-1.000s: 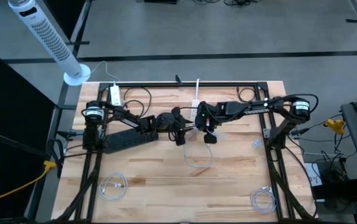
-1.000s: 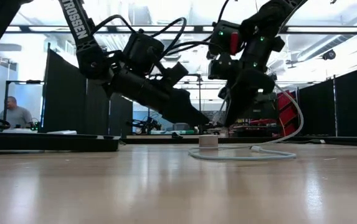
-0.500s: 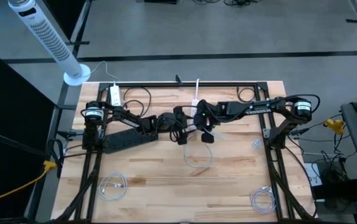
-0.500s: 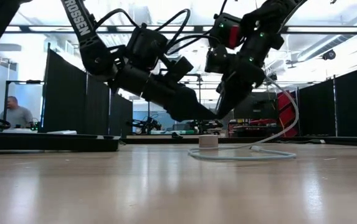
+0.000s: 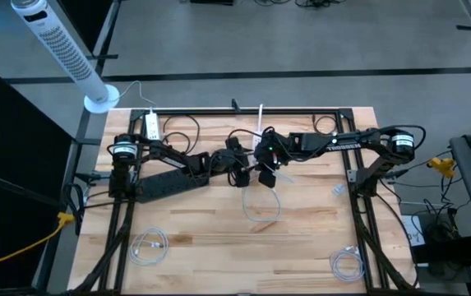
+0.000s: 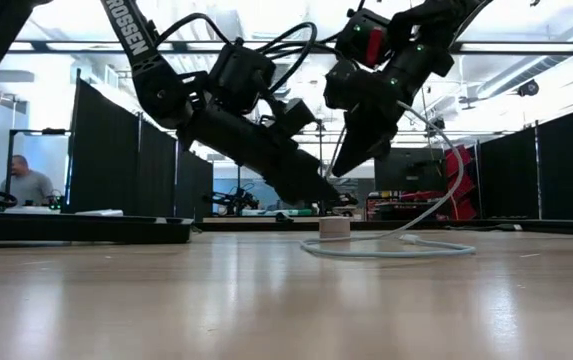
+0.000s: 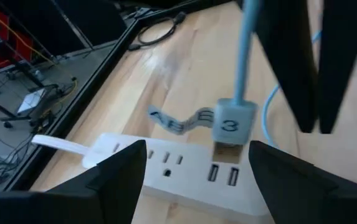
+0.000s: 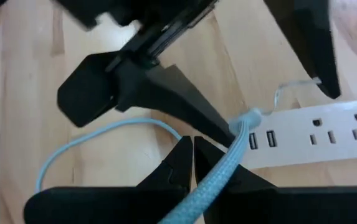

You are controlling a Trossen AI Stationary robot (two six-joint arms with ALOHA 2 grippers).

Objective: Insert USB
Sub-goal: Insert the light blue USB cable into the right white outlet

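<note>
Left wrist view: the USB plug (image 7: 233, 122) hangs just above the power strip (image 7: 184, 171), between the wide-spread left hand (image 7: 197, 163); its cable lies over the right hand's fingers.

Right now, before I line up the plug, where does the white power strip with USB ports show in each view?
High view: white power strip, centre, running front to back.
Low view: end-on, a small white block at centre.
Left wrist view: directly under the plug marked 3.
Right wrist view: just beyond the plug end.
Shared landmark: the blue cable.
</note>
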